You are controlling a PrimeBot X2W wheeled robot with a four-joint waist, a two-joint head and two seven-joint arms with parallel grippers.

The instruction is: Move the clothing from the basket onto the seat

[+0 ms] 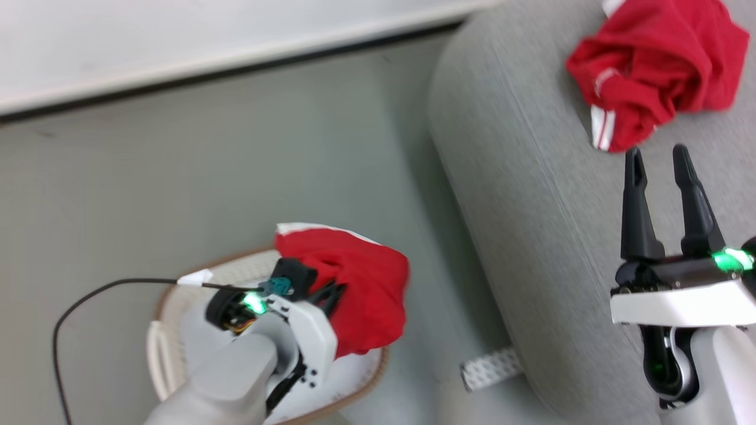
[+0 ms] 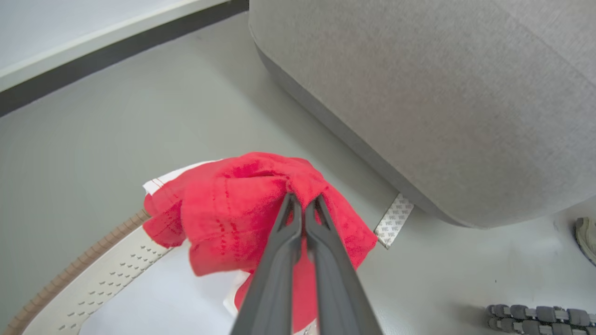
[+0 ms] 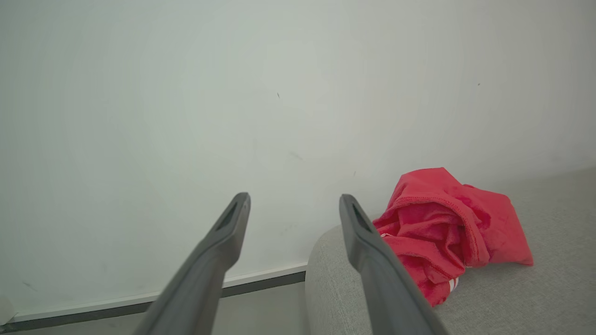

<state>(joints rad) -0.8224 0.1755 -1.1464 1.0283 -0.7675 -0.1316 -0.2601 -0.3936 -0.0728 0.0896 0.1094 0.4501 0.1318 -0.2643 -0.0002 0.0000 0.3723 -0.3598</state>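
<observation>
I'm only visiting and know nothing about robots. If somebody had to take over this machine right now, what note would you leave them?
Left hand: shut on a bright red soft garment, held up over the cream-white perforated plastic basket.
Right hand: open and empty, above the big grey fabric sofa.
Done: a crumpled red garment with white stripes lies on the sofa.
Left: carry the held garment to the sofa and release it. The left arm hides part of the basket's inside, so check for more.
</observation>
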